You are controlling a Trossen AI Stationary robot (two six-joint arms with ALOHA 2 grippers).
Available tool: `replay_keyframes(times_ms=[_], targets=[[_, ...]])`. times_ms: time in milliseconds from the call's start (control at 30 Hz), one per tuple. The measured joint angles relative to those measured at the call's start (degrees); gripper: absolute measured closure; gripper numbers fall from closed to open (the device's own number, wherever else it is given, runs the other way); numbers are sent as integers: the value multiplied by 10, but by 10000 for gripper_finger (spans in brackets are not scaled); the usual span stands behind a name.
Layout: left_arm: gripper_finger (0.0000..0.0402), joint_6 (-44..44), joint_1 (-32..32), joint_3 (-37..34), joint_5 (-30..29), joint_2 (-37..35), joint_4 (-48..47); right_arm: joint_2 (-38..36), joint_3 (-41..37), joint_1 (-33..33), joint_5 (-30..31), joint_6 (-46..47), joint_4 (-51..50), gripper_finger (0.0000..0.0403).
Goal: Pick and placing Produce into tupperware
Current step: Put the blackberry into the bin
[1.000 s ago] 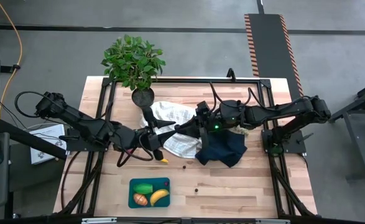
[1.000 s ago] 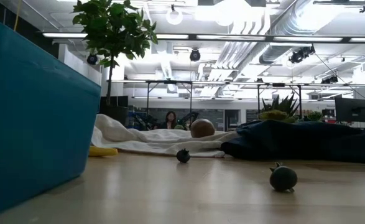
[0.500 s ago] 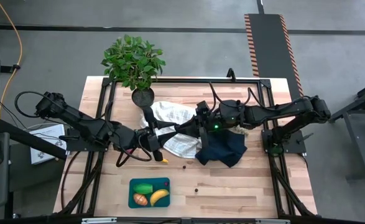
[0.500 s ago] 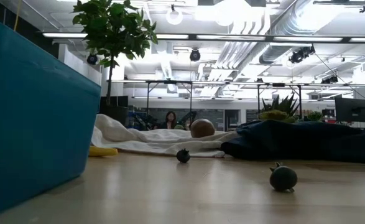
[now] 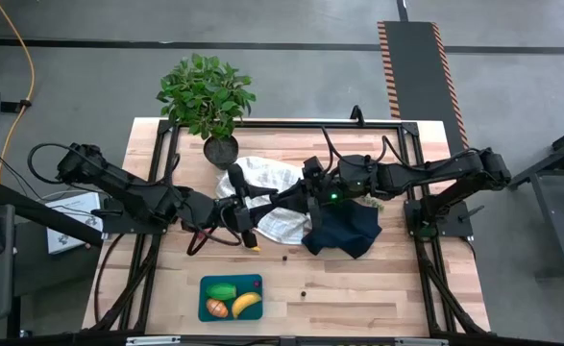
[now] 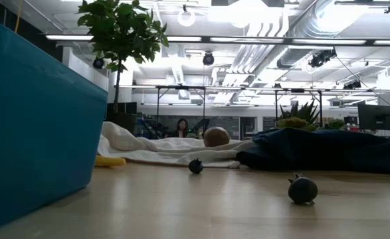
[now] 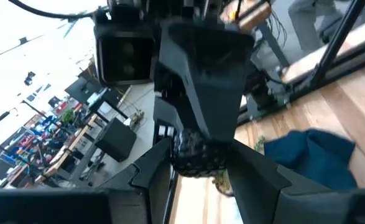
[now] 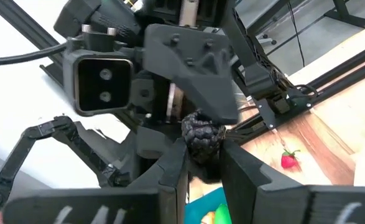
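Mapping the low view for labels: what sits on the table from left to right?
tupperware → yellow banana piece → white cloth → small dark berry → brown ball → second dark berry → navy cloth

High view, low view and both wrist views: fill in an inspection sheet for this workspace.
Surface: pale wooden tabletop, partly under cloths.
Job's things: shallow teal rectangular container holds green, orange and yellow banana pieces; small yellow piece and two dark round bits lie on the wood; brown ball on the white cloth.
Clutter: crumpled white cloth, dark navy cloth, leafy potted plant.
Grippers: left gripper and right gripper meet above the white cloth, both apparently closed on one dark bumpy berry.
Cables: yellow cable on the floor.
Surroundings: person far behind the table.
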Motion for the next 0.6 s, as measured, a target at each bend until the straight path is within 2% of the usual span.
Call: replay_keyframes(times_ms=[600], targets=[[270,0,1,0,-1,1,1,0,0,0,0,-1,1,341]])
